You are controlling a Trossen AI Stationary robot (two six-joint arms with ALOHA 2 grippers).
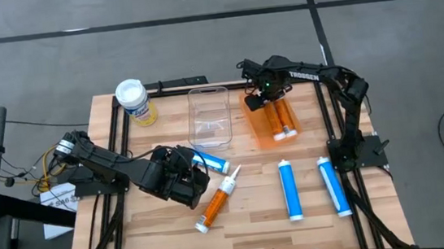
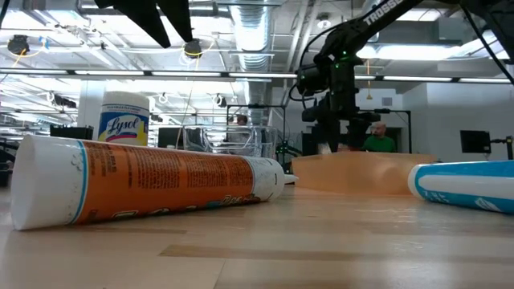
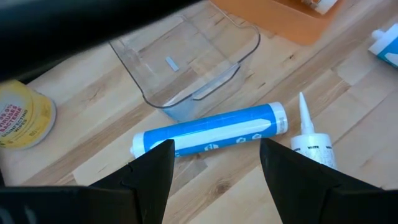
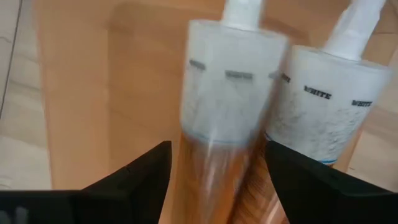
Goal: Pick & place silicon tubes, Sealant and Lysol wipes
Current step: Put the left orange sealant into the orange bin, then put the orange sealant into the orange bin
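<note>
My left gripper (image 3: 214,168) hangs open above a blue tube (image 3: 208,130) that lies on its side on the table beside the clear bin (image 1: 209,116); its fingers stand apart over the tube without touching it. My right gripper (image 4: 217,180) points down, open, over the orange bin (image 1: 257,129), where two orange tubes with white ends (image 1: 280,119) lie side by side. Its fingers flank one of them (image 4: 227,93). The Lysol wipes (image 1: 134,100) stand upright at the far left. Another orange tube (image 1: 217,200) lies on the table near my left gripper (image 1: 185,181). My right gripper comes from above with a finger (image 4: 140,174) on each side of the orange tube's body (image 4: 214,155), along the tube's length. The tube rests in the orange bin. Whether the fingers touch it I cannot tell.
Two more blue tubes (image 1: 291,188) (image 1: 333,185) lie on the table's near right part. The clear bin stands between the wipes and the orange bin. Black frame rails (image 1: 116,126) run along the table's sides.
</note>
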